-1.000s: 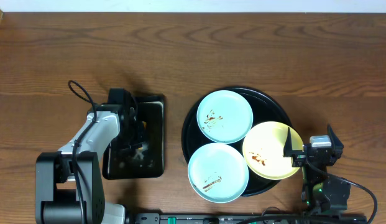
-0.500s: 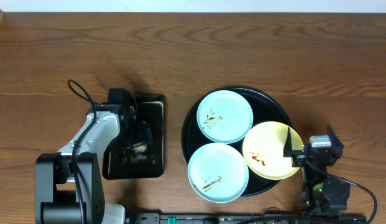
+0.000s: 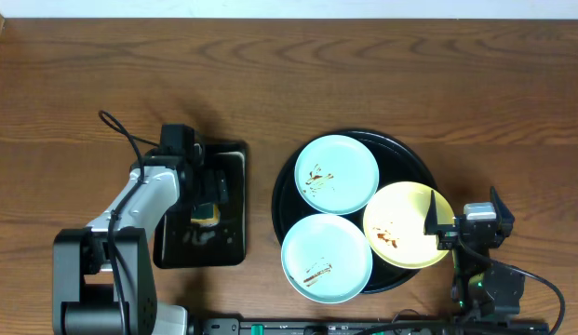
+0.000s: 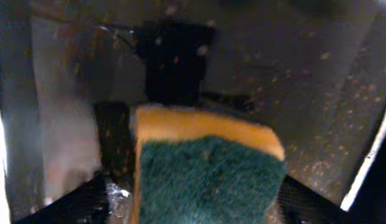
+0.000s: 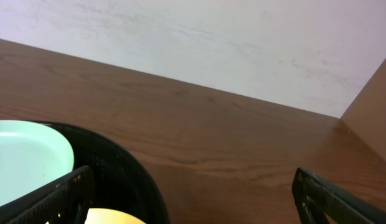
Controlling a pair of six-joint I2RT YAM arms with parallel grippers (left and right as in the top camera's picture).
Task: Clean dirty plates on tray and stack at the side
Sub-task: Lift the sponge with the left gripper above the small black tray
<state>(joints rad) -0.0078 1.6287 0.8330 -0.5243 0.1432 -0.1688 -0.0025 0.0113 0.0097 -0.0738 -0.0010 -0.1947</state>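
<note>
Three plates lie on the round black tray: a pale blue plate at the back, a second pale blue plate in front, and a pale yellow plate on the right. All carry brown smears. My left gripper hangs over a small rectangular tray, open around a yellow and green sponge, with a gap at its left finger. My right gripper stands open at the yellow plate's right edge, one finger over the rim, holding nothing.
The rectangular black tray sits left of the round tray, with the sponge in it. In the right wrist view the round tray's rim and bare wood stretch to a white wall. A cable loops off the left arm.
My left gripper went from shut to open and shifted slightly toward the back of the rectangular tray. The sponge now shows between its fingers. The right arm and plates have not moved.
</note>
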